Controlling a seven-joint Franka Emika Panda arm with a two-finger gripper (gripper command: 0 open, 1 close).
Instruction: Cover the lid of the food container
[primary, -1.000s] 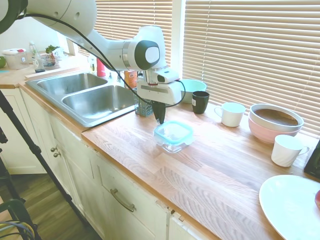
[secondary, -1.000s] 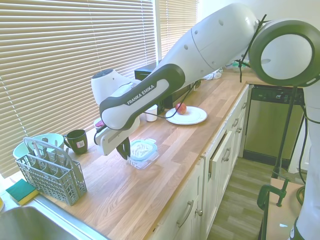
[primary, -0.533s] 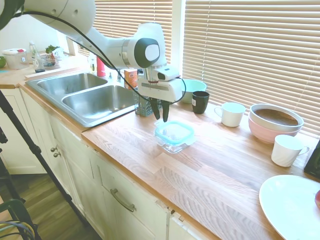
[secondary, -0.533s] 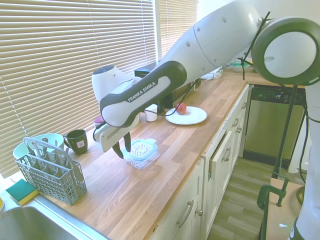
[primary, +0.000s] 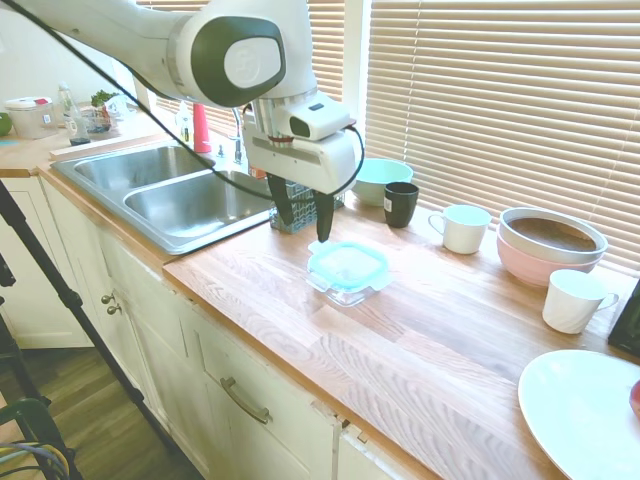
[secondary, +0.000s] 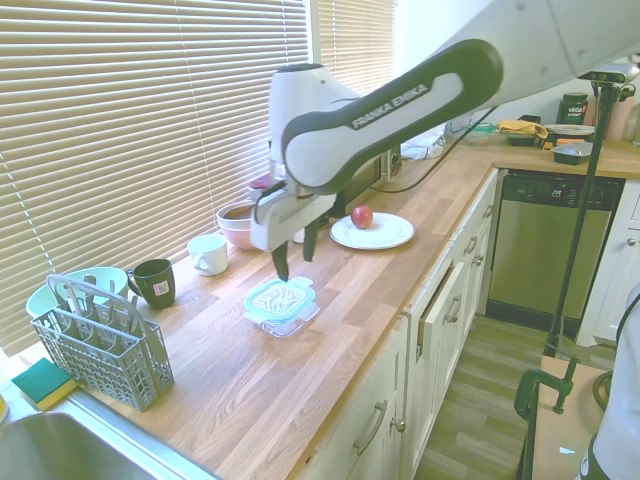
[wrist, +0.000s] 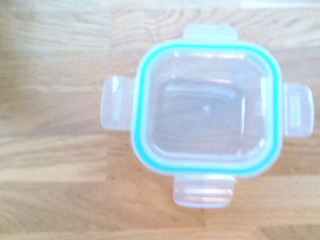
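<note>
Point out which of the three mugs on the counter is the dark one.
The dark mug stands next to the mint-green bowl. The other two mugs are white and sit further along, flanking the pink bowl.

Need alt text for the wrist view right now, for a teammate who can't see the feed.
Seen from straight above, the lid, clear with a teal rim, sits squarely on the food container on the wooden counter. Its four clear snap tabs stick out, one on each side.
</note>
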